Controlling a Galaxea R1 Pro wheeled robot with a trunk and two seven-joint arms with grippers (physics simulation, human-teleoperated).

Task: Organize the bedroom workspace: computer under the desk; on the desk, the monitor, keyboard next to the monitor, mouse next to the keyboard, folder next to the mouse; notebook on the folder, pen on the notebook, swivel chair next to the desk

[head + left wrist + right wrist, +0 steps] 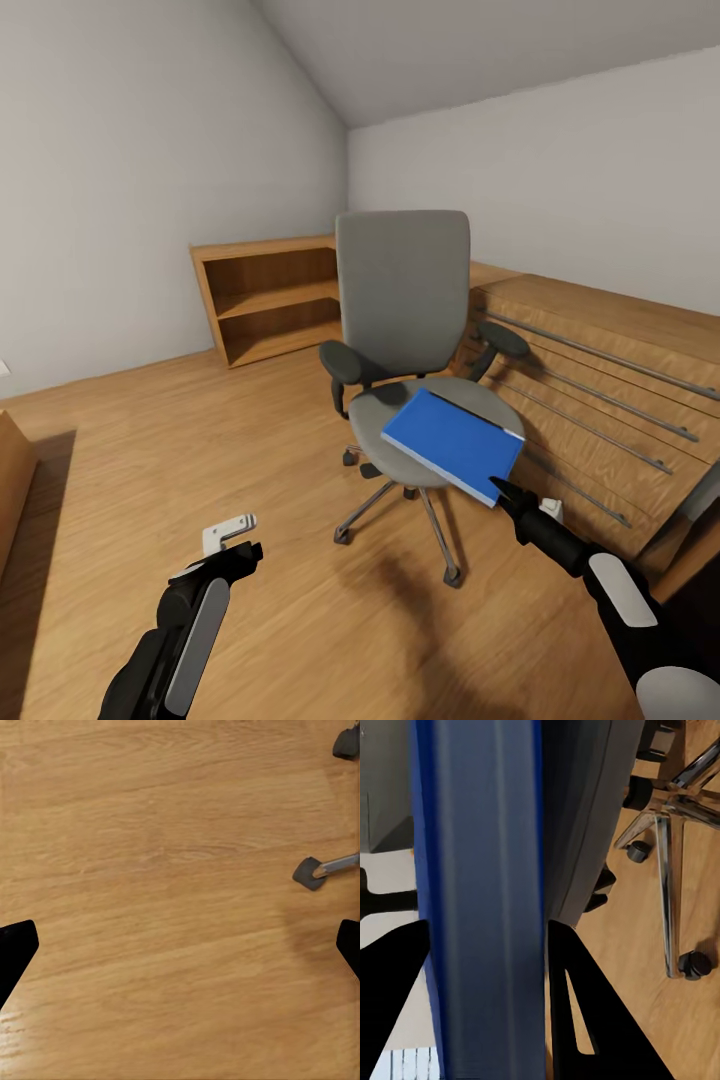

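The grey swivel chair (403,290) stands in the middle of the wooden floor, facing me. The bright-blue folder (450,440) lies tilted on its seat, with its near corner past the seat's front edge. My right gripper (500,488) is at that corner. In the right wrist view the folder's edge (484,907) runs between the two fingers, which press on both sides of it, and the gripper (484,975) is shut on it. My left gripper (245,550) hangs low over bare floor left of the chair, open (180,945) and holding nothing.
A light wooden dresser (600,390) with long bar handles stands close behind and to the right of the chair. An open wooden bookshelf (270,300) is against the back wall. The chair's chrome legs and casters (307,872) spread over the floor. There is open floor on the left.
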